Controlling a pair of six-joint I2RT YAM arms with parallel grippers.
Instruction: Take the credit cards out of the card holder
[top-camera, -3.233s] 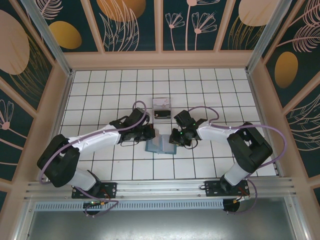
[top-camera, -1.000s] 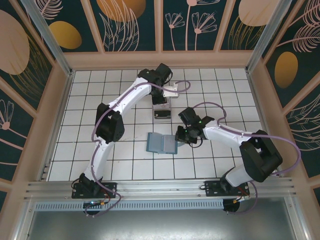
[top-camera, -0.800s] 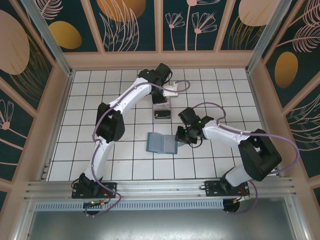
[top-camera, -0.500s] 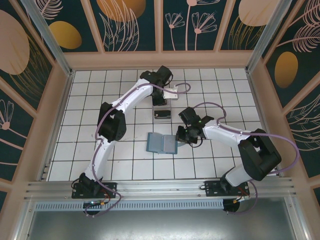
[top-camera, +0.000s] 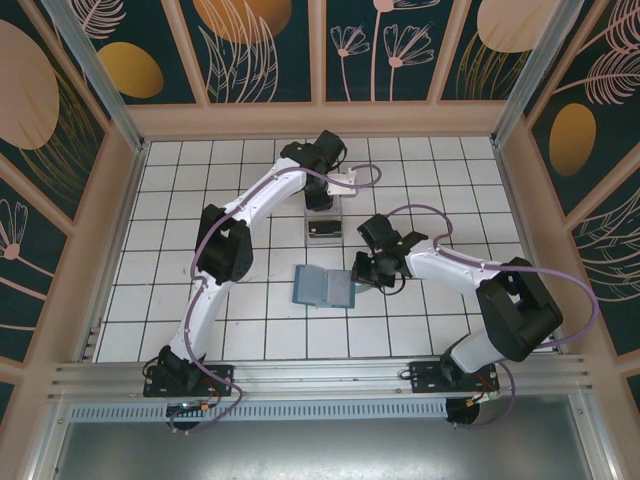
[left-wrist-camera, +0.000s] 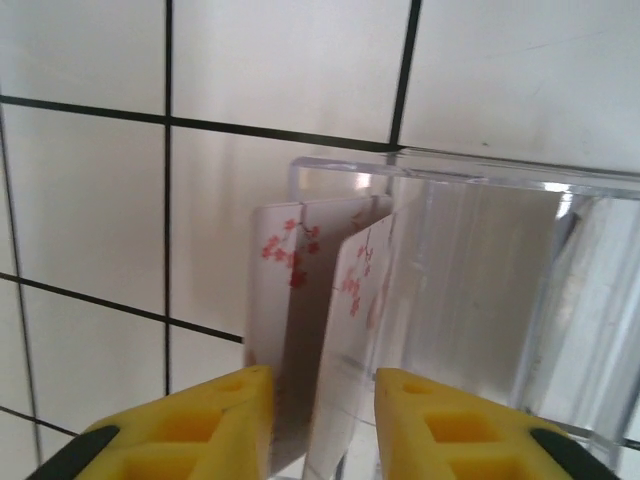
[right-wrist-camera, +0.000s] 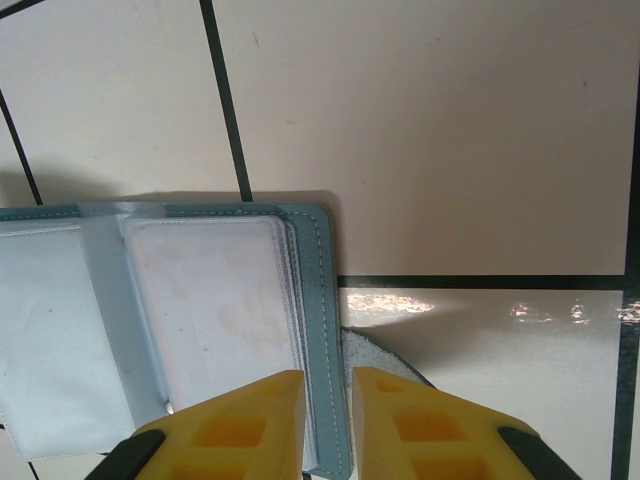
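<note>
Nearest the arm bases, the card holder (right-wrist-camera: 312, 300) lies open and flat on the tiled table (right-wrist-camera: 430, 120). The right gripper (right-wrist-camera: 328, 400) is almost closed, and the holder's right-hand edge runs between its fingertips, but it is parted above that edge and holds nothing. The visible sleeves look clear and whitish, and I cannot tell whether a card is left inside. Farther out, beyond the holder, stands the clear box (left-wrist-camera: 480, 250) with the left gripper (left-wrist-camera: 322, 400) above it. Its jaws are parted with a plain gap between them, and they seem to press on nothing. The pale credit card (left-wrist-camera: 290, 300), printed with small red blossoms, leans inside the box just below them. From overhead a dark credit card (top-camera: 323, 230) seems to lie in the box too. I judge the task nearly done. What remains is checking the sleeves and drawing both arms clear.
</note>
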